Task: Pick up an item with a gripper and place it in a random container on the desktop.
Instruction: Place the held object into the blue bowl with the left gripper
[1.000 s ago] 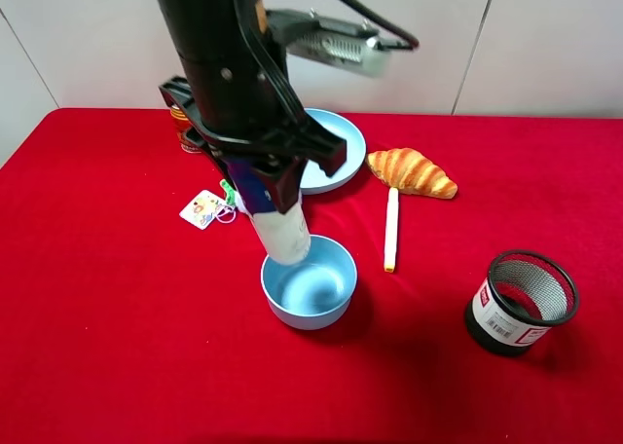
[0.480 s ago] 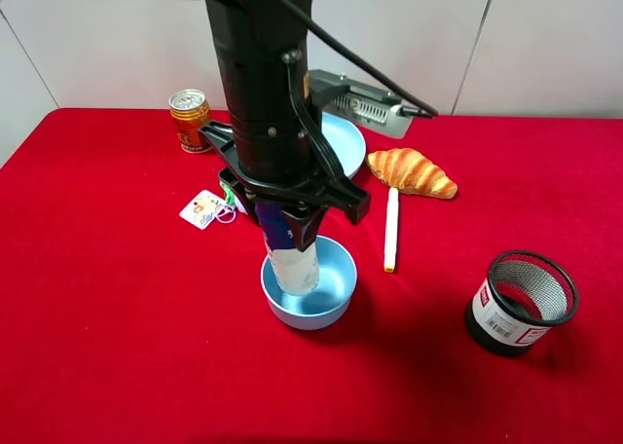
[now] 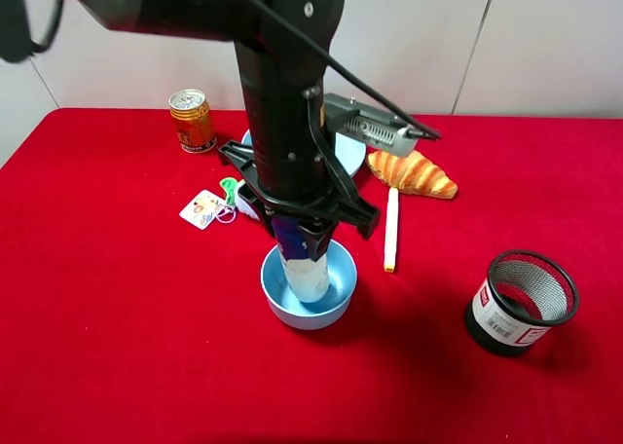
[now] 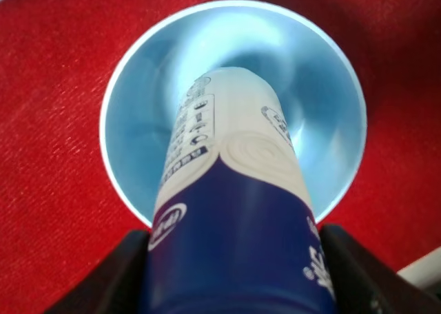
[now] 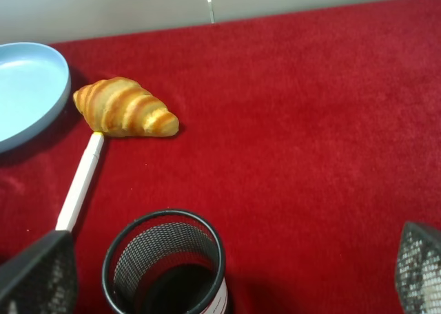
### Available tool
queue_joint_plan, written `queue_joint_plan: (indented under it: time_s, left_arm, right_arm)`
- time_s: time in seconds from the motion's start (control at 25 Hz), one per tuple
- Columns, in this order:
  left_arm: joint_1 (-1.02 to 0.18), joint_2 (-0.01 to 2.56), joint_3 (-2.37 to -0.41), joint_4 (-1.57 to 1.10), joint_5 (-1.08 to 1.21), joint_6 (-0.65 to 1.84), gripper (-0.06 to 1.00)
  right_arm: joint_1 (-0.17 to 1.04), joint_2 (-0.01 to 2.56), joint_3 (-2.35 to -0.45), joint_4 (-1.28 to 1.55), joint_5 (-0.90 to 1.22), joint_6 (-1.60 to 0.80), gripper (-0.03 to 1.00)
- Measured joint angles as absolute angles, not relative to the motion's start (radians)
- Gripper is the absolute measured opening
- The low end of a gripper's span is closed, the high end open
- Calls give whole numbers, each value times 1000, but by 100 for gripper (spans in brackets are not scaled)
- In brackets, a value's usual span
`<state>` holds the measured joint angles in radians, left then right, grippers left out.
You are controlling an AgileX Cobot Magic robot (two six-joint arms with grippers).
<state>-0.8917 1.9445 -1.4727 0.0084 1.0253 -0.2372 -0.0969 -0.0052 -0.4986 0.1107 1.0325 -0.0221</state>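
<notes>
Exterior high: red tablecloth (image 3: 117, 347), white wall (image 3: 545, 45).

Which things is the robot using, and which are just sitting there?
In the job: left hand, bottle, small blue bowl.
Just lying about: orange can, blue plate, croissant, white stick, mesh cup, little tag.

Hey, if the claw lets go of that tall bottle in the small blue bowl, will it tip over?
Likely yes: the bottle is tall and narrow, rising well above the rim of the bowl, so it would probably lean on that rim. Its smooth round body may roll if it spills out.
</notes>
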Motion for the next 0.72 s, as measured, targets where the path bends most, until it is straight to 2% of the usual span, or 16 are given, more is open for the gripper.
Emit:
queue_joint_plan:
  time_s: [0.72]
  left_arm:
    - [-919,1981,-1479,21,1015,-237,51]
  right_arm:
    - [-97,-5,-499,111,1033,-22,69]
